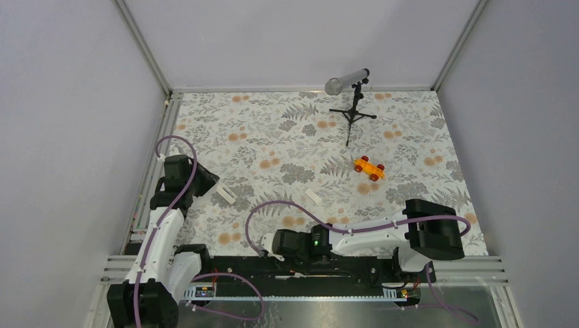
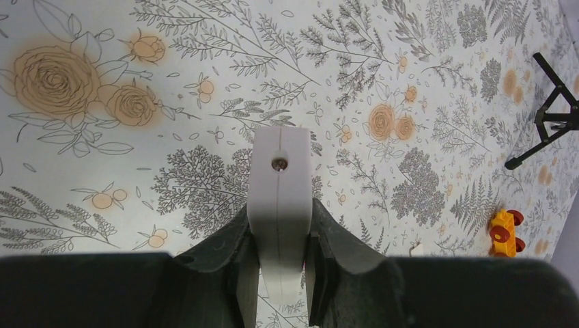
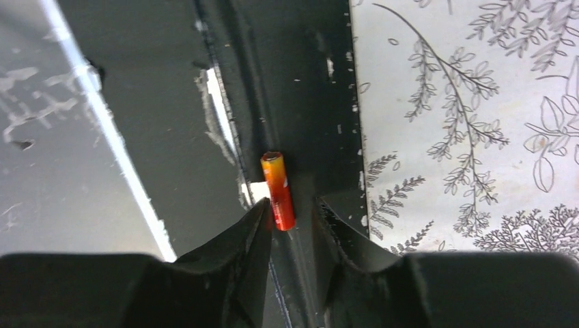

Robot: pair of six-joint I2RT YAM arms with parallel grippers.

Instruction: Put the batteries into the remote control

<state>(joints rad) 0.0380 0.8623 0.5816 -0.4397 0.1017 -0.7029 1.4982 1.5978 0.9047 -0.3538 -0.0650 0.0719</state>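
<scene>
**Fig.** Battery (image 3: pixel 278 191): one red-orange cell lying lengthwise in the dark rail (image 3: pixel 300 102) along the table's (image 1: pixel 273 137) near edge, just off the floral top. 2nd battery not in view.

Right tool (image 3: pixel 293 213): spread, jaws astride the battery's near end. One fingertip (image 3: pixel 258 217) is at or touching the battery, the other stands apart w/ a gap. Nothing gripped yet.

Remote (image 2: pixel 280 191): pinched by one end in the left tool (image 2: pixel 280 213), jaws pressed onto it from both sides, near the table's left edge. Its free end juts out over the floral top. Whether the compartment is open cannot be told.

Cover (image 1: pixel 313 196): loose white piece mid-table, well apart from both tools. Toy car (image 1: pixel 369 167) lies right of centre and the mic stand (image 1: pixel 351 102) by the far edge, both out of play.

Risks (judged):
- The battery is round and sits in a groove, so one-sided contact may roll or push it along the rail, out of the jaws.
- A pinch so near its end may let it pivot or squirt out on lift.
- The remote is held at one end only, so insertion force may twist it in the grip.
</scene>
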